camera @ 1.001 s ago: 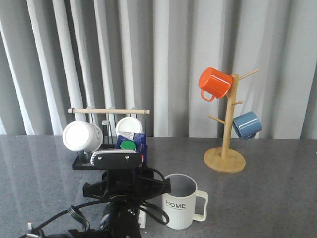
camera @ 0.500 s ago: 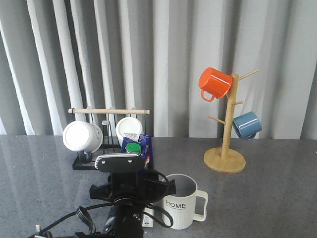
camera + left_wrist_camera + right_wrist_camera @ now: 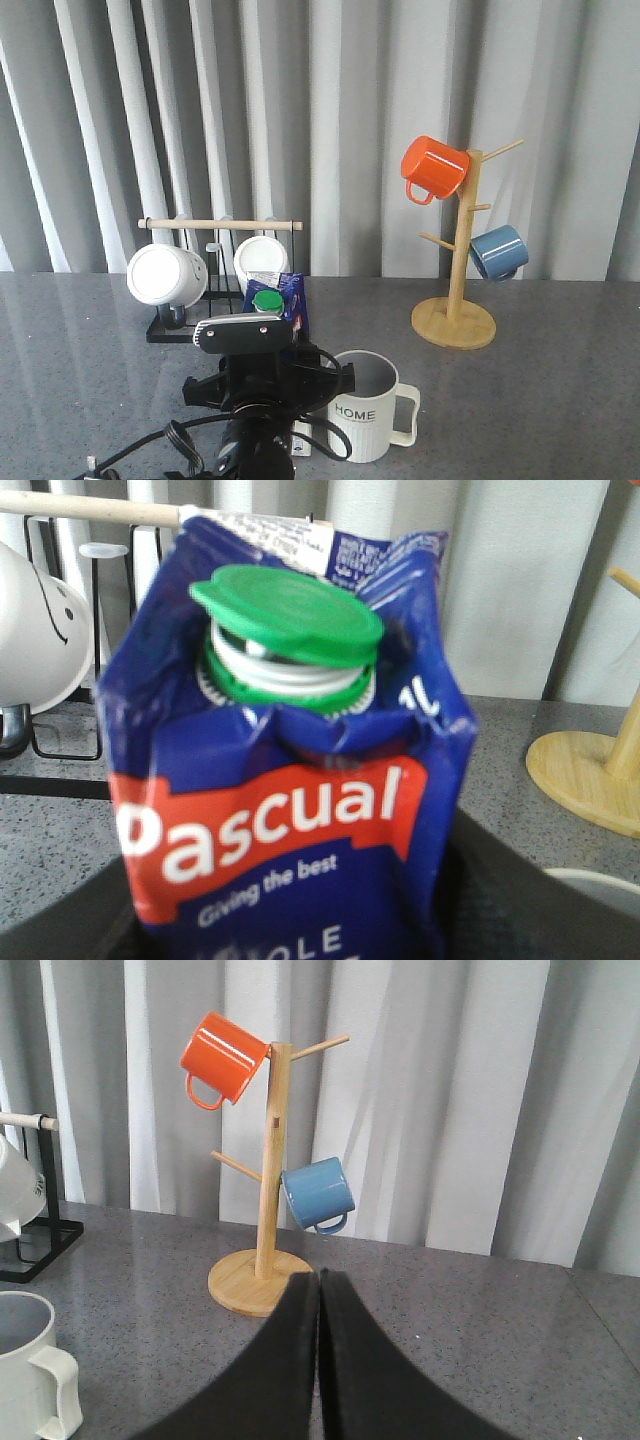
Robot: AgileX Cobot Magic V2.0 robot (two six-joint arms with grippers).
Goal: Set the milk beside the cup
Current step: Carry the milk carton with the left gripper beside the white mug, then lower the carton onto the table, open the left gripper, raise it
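The milk [image 3: 284,297], a blue carton with a green cap and red "Pascual" label, fills the left wrist view [image 3: 290,810]. My left gripper [image 3: 272,385] is shut on its lower body, with dark fingers [image 3: 505,905] on both sides. In the front view my arm hides most of the carton; its top shows above my wrist and its white base shows low beside the cup. The cup [image 3: 365,412], an off-white ribbed "HOME" mug, stands just right of the carton and shows in the right wrist view [image 3: 28,1370]. My right gripper [image 3: 319,1295] is shut and empty.
A wooden mug tree [image 3: 455,318] with an orange mug [image 3: 432,167] and a blue mug [image 3: 498,252] stands at the back right. A black rack [image 3: 175,328] with a wooden rod and white mugs [image 3: 165,275] stands behind the carton.
My left gripper has moved the milk slightly right and lower, closer to the cup. The right gripper view gives no earlier frame.
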